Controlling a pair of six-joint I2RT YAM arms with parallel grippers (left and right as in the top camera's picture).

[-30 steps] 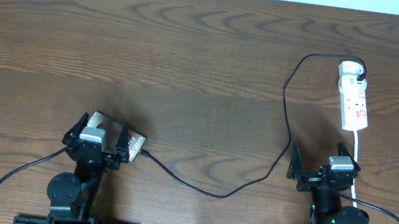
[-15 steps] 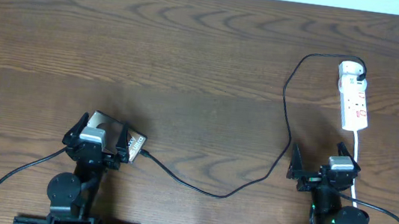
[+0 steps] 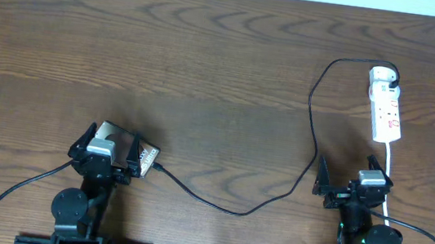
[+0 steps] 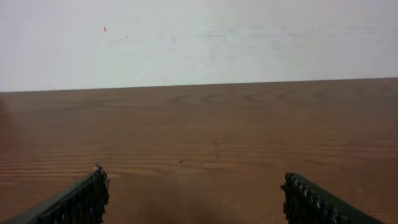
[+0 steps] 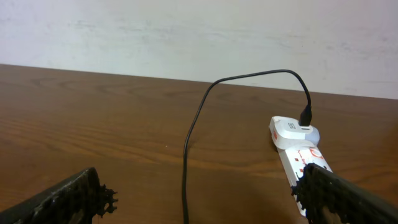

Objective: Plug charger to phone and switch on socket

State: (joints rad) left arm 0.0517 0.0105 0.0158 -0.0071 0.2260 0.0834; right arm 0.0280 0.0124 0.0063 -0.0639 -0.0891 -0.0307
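Observation:
The phone (image 3: 146, 159), dark with white text, lies at the front left, mostly covered by my left gripper (image 3: 108, 141), which hovers open over it. In the left wrist view the left gripper (image 4: 193, 186) has only bare wood between its fingers, and the phone is out of view. The charger (image 3: 311, 141), a thin black cable, runs from the socket's round end in a loop to a plug tip (image 3: 160, 167) at the phone's right edge; I cannot tell if it is inserted. The white socket (image 3: 386, 108) lies at the far right. My right gripper (image 3: 348, 176) stands open just in front of it. In the right wrist view the charger (image 5: 185, 180) crosses between the open fingers of the right gripper (image 5: 202, 183), with the socket (image 5: 295, 146) ahead to the right.
The socket's white cord (image 3: 389, 168) trails toward the front beside the right arm. Black arm wires (image 3: 17, 185) curl at the front corners. A pale wall (image 4: 199, 37) rises behind the table's far edge.

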